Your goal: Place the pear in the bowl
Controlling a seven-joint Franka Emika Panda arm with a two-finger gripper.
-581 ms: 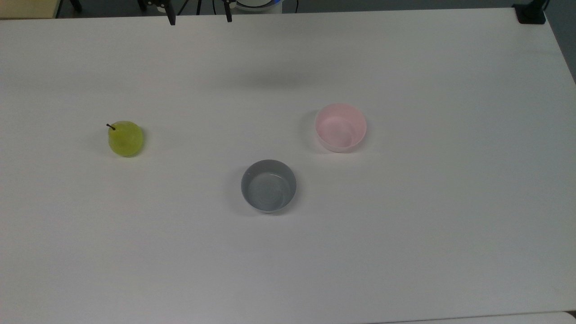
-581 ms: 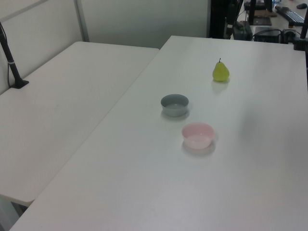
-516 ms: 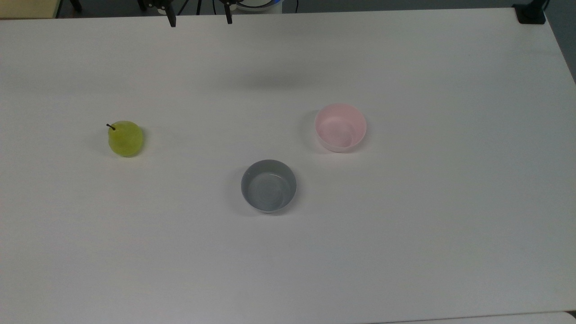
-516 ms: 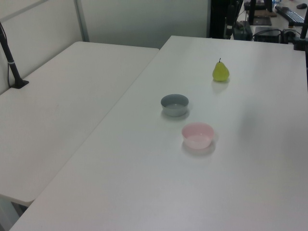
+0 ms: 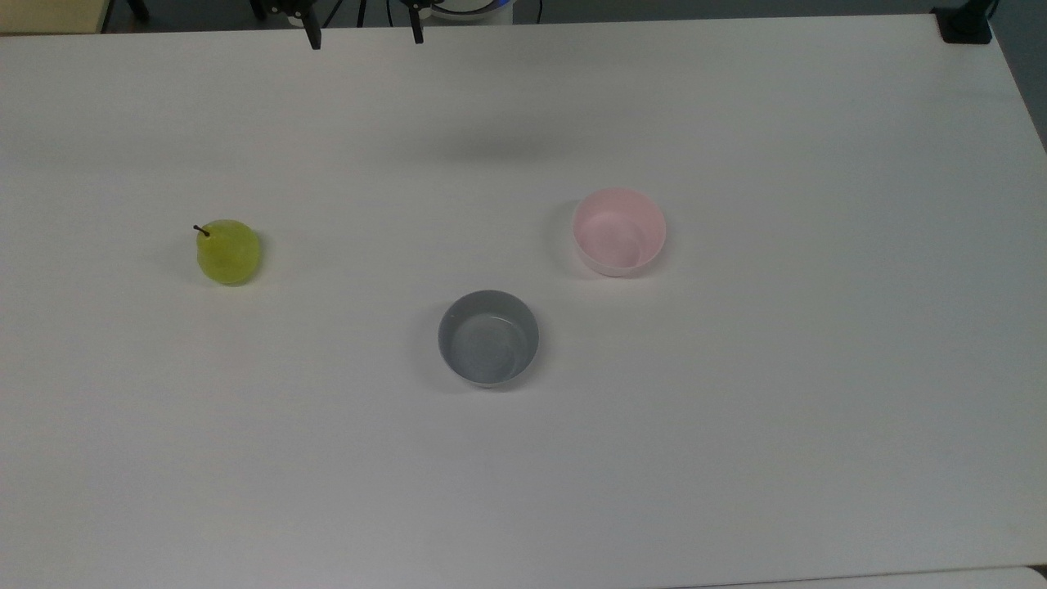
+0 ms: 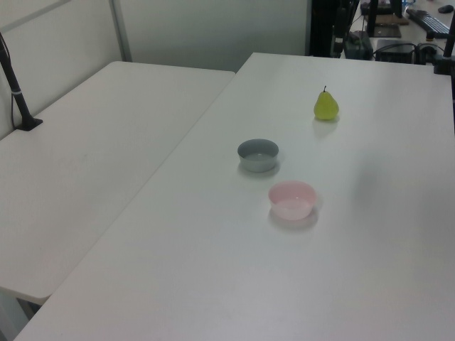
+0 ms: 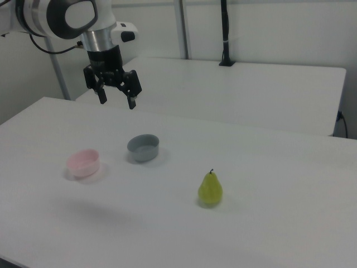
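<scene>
A: Going left to right in the top view, what sits on the white tabletop (image 5: pixel 736 450)?

B: First the pear (image 5: pixel 228 252), upright with its dark stem up, well apart from everything else. Then the grey bowl (image 5: pixel 488 337), then the pink bowl (image 5: pixel 618 231), both empty.

A: And the gripper (image 7: pixel 116 101)?

B: In the right view it hangs high above the tabletop, off to the robot's side of the two bowls, its fingers spread and holding nothing.

A: How would the pear handle?

B: It looks small, light and smooth-skinned, likely firm but slippery on its curves. I would close the fingers across the wide lower belly, not the narrow neck or stem.

A: Any change from half a second ago?

B: None visible; pear and bowls lie exactly where they did.
</scene>
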